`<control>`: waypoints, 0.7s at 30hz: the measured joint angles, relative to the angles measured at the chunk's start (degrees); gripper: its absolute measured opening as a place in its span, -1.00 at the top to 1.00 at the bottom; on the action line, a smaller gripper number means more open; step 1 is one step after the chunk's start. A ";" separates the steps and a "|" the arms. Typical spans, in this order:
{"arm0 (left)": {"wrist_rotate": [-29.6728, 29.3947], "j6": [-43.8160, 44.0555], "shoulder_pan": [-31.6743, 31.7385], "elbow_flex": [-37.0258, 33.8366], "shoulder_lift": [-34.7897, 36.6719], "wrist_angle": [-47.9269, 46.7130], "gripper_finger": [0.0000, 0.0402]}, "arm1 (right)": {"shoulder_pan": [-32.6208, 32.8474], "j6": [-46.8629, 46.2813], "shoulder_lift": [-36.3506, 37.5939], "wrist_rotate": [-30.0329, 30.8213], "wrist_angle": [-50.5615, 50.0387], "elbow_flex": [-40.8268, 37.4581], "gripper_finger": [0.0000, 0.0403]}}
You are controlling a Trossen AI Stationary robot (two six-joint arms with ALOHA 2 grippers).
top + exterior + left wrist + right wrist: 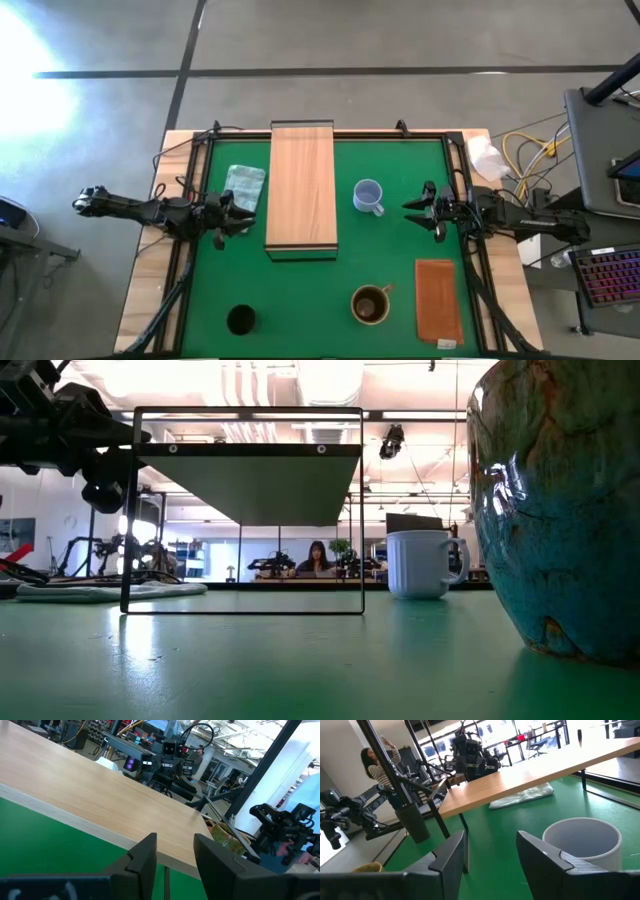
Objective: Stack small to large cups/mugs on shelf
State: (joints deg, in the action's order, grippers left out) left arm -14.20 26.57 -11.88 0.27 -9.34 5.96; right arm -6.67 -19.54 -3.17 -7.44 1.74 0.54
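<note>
The light-wood shelf (301, 188) stands on its legs at the middle of the green table. The pale blue-white mug (368, 196) stands upright just right of it, handle toward the near right. The brown mug (369, 304) stands near the front edge and shows large in the low view (560, 510). The small black cup (241, 319) stands at the front left. My left gripper (243, 213) is open and empty, left of the shelf, above its top (100, 805). My right gripper (410, 212) is open and empty, right of the pale mug (582, 842).
A pale green cloth (244, 186) lies left of the shelf, under my left arm. A flat reddish-brown mat (438, 300) lies at the front right. A black frame (455, 170) runs around the table. A person shows in the room beyond (377, 767).
</note>
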 joint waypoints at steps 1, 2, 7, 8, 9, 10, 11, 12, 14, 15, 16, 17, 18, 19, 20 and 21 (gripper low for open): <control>0.00 0.00 0.00 0.00 0.00 -0.01 0.42 | 0.00 -0.59 0.02 0.00 0.22 0.00 0.14; 0.00 0.00 0.01 0.00 0.00 0.00 0.42 | 0.01 -2.45 -0.01 0.01 0.93 0.00 0.14; 0.00 0.01 0.01 0.00 0.00 -0.02 0.42 | 0.03 -24.72 -1.04 -1.54 21.51 -0.03 0.14; 0.00 0.00 0.02 0.00 0.00 -0.02 0.42 | 0.11 -24.81 -2.13 -3.28 27.05 -0.01 0.14; 0.00 0.00 0.01 0.00 0.00 0.00 0.42 | 0.16 -24.00 -3.55 -4.82 31.06 0.29 0.14; 0.00 0.00 0.00 0.00 0.00 -0.02 0.42 | 0.14 -24.22 -5.09 -5.80 31.50 1.25 0.14; 0.00 0.00 0.02 0.00 0.00 -0.02 0.42 | 0.01 -26.02 -6.87 -6.36 28.95 2.88 0.14; 0.00 0.00 0.02 0.00 0.00 0.00 0.42 | 0.01 -29.25 -8.73 -6.74 24.26 4.76 0.14; 0.01 0.00 0.02 0.00 0.00 -0.02 0.42 | 0.04 -36.01 -13.06 -8.63 12.20 8.82 0.14; 0.00 0.00 0.01 0.00 0.00 -0.01 0.42 | 0.04 -39.80 -14.80 -10.78 5.41 10.98 0.14; 0.00 0.00 0.02 0.00 0.00 0.00 0.42 | -0.06 -42.67 -16.15 -12.34 -1.39 13.31 0.14; 0.02 0.00 0.01 0.00 0.00 -0.02 0.42 | -0.10 -43.85 -17.43 -12.27 -6.89 15.78 0.14; 0.02 0.01 0.02 0.00 -0.03 0.00 0.42 | -0.08 -43.70 -19.07 -8.90 -9.95 18.11 0.14; 0.05 0.00 0.01 0.00 -0.01 -0.03 0.42 | -0.10 -42.46 -20.62 -3.83 -12.28 20.47 0.14; 0.04 0.01 0.02 0.00 0.02 -0.03 0.42 | -0.12 -40.46 -21.88 2.06 -15.11 22.66 0.14; 0.04 0.01 0.00 0.00 0.01 0.04 0.42 | -0.16 -37.70 -22.83 7.55 -17.96 24.79 0.14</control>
State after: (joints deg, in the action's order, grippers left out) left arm -14.15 26.58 -11.88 0.27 -9.33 6.00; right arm -6.83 -57.24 -26.00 0.11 -16.23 25.33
